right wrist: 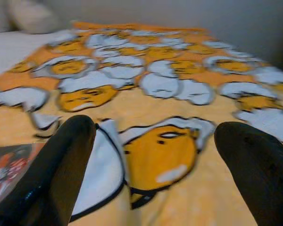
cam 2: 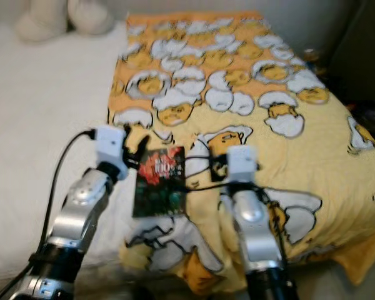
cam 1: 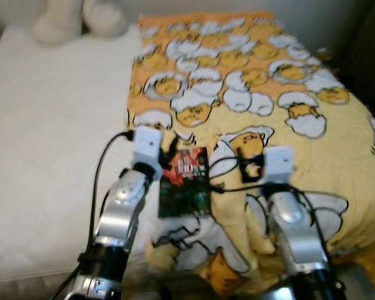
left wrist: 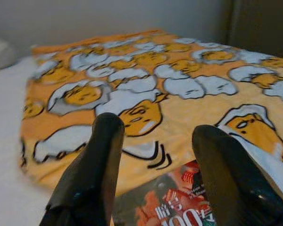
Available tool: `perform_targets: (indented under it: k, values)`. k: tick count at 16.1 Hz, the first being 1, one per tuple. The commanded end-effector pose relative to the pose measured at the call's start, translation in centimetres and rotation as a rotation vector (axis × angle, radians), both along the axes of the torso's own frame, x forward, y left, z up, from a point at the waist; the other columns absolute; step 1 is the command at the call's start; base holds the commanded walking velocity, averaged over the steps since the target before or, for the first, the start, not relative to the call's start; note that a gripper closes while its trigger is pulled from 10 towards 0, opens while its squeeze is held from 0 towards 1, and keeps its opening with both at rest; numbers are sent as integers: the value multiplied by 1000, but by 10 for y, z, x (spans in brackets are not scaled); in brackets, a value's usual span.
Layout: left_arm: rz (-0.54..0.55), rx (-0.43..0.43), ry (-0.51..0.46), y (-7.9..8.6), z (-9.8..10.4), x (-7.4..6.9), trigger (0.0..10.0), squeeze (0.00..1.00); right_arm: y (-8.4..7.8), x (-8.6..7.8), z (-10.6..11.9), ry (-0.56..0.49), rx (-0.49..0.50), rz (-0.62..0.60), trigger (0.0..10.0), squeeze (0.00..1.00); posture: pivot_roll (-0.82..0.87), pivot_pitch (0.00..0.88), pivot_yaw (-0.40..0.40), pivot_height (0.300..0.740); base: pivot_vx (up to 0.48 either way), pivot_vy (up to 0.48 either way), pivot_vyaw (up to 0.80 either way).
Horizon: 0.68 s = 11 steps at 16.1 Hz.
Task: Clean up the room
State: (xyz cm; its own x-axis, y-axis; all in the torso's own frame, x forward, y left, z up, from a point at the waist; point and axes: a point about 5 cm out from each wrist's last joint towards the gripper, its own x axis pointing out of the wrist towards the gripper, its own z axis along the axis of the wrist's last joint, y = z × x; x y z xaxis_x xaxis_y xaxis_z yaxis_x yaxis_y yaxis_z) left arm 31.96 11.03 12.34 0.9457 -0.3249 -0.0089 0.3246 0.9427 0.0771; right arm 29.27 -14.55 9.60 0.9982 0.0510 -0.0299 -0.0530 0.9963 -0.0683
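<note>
One white bed (cam 1: 44,156) lies at left with two pale plush toys (cam 1: 78,19) at its far end. The left gripper (left wrist: 153,165), fingers apart, hovers at the far-left corner of one dark book (cam 1: 184,183) on one yellow blanket (cam 1: 287,137). Right of the book, the right gripper (right wrist: 153,160) is spread open over the blanket.

"100" on the book cover (left wrist: 179,207)

The blanket (cam 1: 250,94) looks like soft matt fleece, printed yellow and orange. The bed (cam 1: 50,162) beside it wears a plain white matt cloth. The book (cam 1: 185,182) has a glossy paper cover. Both arms are brushed silver metal; the left gripper (left wrist: 155,160) fingers (left wrist: 92,174) are shiny black plastic
</note>
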Motion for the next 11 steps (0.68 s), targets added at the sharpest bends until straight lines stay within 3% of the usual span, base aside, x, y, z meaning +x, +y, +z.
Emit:
perform_targets:
  k: [1,2,5,10,11]
  values:
    - [16,21,20,6,-3,3,10000,1000,4,-2,-4,5,-4,-5,10000,0,4,16,57,740,0,0,-700]
    - [20,40,28,6,-4,5,10000,0,3,-2,-3,-1,-12,-12,10000,0,0,17,56,740,0,0,0]
    - [18,21,42,3,-9,7,10000,0,-4,-5,-4,9,-49,-9,10000,0,-14,23,35,740,0,0,0]
    - [61,-15,86,-1,-21,6,10000,0,-12,-14,-3,7,-53,4,10000,0,-40,34,-8,740,0,0,-695]
    - [73,-56,92,0,-22,6,10000,1000,-11,-15,-5,16,-62,18,10000,0,-46,35,-16,740,0,0,-656]
